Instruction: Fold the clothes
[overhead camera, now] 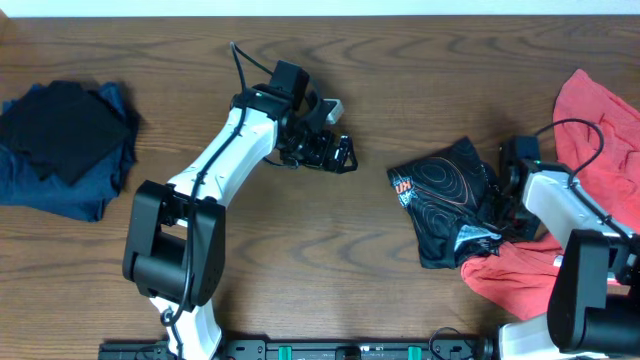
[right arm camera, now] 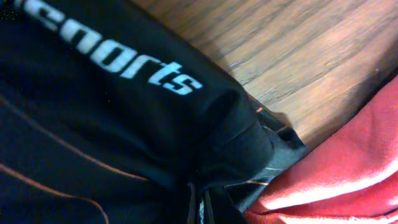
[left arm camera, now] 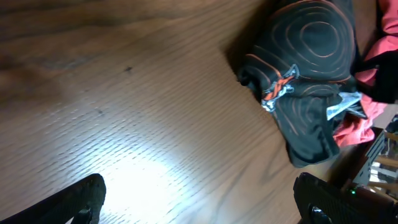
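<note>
The black jersey [overhead camera: 445, 195] with thin orange contour lines lies crumpled on the table, right of centre. It partly overlaps the coral-red shirt [overhead camera: 600, 125]. My right gripper [overhead camera: 493, 212] is at the jersey's right edge. In the right wrist view its fingers [right arm camera: 202, 210] are shut on a fold of the jersey [right arm camera: 106, 118], which shows white lettering, with the red shirt [right arm camera: 339, 177] beside it. My left gripper [overhead camera: 338, 153] is open and empty over bare table, left of the jersey. In the left wrist view its fingers [left arm camera: 199, 208] are spread wide, with the jersey [left arm camera: 308, 68] and the red shirt [left arm camera: 354, 124] ahead of them.
A pile of dark blue and black clothes [overhead camera: 65, 140] lies at the far left of the wooden table [overhead camera: 300, 240]. The red shirt reaches the right edge and also shows below the jersey [overhead camera: 510, 275].
</note>
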### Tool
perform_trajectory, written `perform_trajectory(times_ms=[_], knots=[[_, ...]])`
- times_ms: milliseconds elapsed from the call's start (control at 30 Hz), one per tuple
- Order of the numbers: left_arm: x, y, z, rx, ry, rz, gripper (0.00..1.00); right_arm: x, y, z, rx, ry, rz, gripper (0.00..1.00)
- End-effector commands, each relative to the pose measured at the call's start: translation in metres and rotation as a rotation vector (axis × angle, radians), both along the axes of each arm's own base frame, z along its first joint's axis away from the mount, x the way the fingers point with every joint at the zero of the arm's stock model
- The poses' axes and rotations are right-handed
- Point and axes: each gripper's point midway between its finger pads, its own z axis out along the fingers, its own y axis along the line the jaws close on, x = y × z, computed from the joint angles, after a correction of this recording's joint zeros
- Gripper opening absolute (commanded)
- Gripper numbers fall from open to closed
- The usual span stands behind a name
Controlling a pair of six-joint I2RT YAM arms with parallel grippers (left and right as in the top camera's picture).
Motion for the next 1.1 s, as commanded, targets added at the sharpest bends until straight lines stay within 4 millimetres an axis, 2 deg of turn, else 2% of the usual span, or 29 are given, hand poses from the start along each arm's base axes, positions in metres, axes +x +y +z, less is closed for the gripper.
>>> perform_trajectory(times_ms=[0, 300, 600, 800, 933, 1067], knots=[[-0.005, -0.015, 0.001, -0.032, 0.032, 0.011, 0.98, -0.021, 0.023, -0.016, 0.063, 0.061, 0.032, 0.06], [-0.004, -0.054, -0.010, -0.065, -0.070, -0.036, 0.98, -0.024, 0.028, -0.019, 0.063, 0.064, 0.054, 0.07], [0.000, -0.076, -0.052, -0.057, -0.077, -0.073, 0.98, -0.027, 0.028, -0.019, 0.063, 0.080, 0.054, 0.08], [-0.002, -0.103, -0.065, -0.148, -0.091, -0.132, 0.98, -0.027, 0.028, -0.019, 0.064, 0.080, 0.054, 0.08], [-0.009, -0.116, -0.074, -0.158, -0.099, -0.166, 0.98, -0.028, 0.028, -0.019, 0.064, 0.080, 0.053, 0.08], [-0.025, -0.127, -0.083, -0.149, -0.078, -0.203, 1.00, -0.028, 0.028, -0.019, 0.063, 0.083, 0.054, 0.08]])
